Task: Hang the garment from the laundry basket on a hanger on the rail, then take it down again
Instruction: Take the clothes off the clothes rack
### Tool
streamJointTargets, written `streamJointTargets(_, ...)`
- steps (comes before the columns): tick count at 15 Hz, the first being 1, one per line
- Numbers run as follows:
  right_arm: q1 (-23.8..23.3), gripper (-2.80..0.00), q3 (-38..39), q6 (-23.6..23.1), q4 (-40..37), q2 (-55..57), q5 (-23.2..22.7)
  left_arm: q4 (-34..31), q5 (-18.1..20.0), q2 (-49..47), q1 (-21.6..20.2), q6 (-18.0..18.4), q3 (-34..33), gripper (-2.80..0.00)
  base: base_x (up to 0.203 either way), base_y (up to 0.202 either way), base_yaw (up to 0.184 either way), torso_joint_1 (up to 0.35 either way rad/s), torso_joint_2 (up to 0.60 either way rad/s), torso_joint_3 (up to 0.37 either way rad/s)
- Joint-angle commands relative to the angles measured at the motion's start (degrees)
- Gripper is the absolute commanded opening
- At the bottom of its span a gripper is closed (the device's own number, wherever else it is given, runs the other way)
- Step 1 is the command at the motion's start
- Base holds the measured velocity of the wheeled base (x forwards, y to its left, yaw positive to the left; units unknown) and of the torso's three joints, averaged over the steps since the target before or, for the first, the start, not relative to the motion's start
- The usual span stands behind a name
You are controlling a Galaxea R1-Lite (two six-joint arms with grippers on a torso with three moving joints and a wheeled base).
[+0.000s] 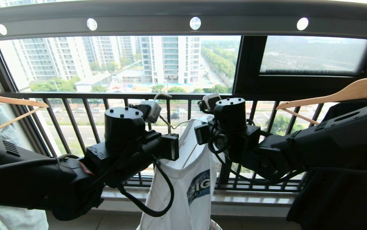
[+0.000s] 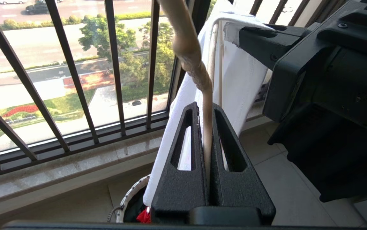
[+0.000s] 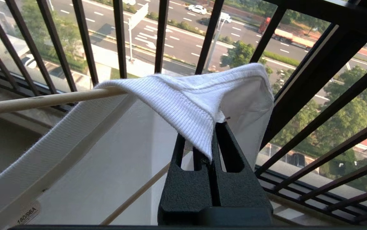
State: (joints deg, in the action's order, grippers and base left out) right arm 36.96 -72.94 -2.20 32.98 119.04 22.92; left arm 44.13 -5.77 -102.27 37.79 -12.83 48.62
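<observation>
- The laundry basket [image 2: 129, 199] lies below the left pincer [image 2: 206, 127], only a curved piece of its white rim in sight, with a scrap of red cloth [image 2: 144, 216] inside; the rest is cut off.
- In the head view both pincers sit behind their own wrist housings, so their tips cannot be made out there.
- The left pincer is shut tight on the neck of the hanger [image 2: 191, 54], which rises from between its fingers; the hook's tip runs out of the left wrist view.
- The right pincer [image 3: 214, 140] is closed on the ribbed neckband of the garment [image 3: 183, 99], pinching a fold of it just beside the hanger's arm.
- The garment hangs between the two pincers and drops below them, its blue chest print [image 1: 198, 190] partly in shadow.
- The rail [image 1: 183, 19] runs overhead, well above both pincers, and the hanger's hook is apart from it.
- Beyond the pincers stands the black window railing [image 1: 75, 95], close behind the cloth.
- Wooden hangers [image 1: 340, 94] flank the arms on either side, each cut off by the frame edge.
</observation>
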Motion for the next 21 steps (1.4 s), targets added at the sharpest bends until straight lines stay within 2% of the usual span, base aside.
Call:
streamJointTargets(1,0.04,-2.80,0.51,2.19,-3.39,-1.59,-3.78,0.25,-0.03,0.42,0.00,-0.18,0.37,-2.80,0.000,0.000,0.000,0.000,0.00,0.000)
streamJointTargets(3,-0.10,-2.80,0.34,4.07,-6.19,-2.64,-6.94,0.21,-0.08,0.36,-0.09,-0.09,0.51,-2.80,0.000,0.000,0.000,0.000,0.00,0.000)
streamJointTargets(13,-6.42,-2.80,-3.21,4.05,-6.71,-3.55,-7.10,-0.10,-0.56,-0.91,-0.09,0.21,0.45,-2.80,0.000,0.000,0.000,0.000,0.00,0.000)
streamJointTargets(21,-11.81,-2.80,-9.37,3.96,-6.45,3.58,-6.93,-0.01,-0.47,0.75,-0.09,0.35,0.25,-2.80,0.000,0.000,0.000,0.000,0.00,0.000)
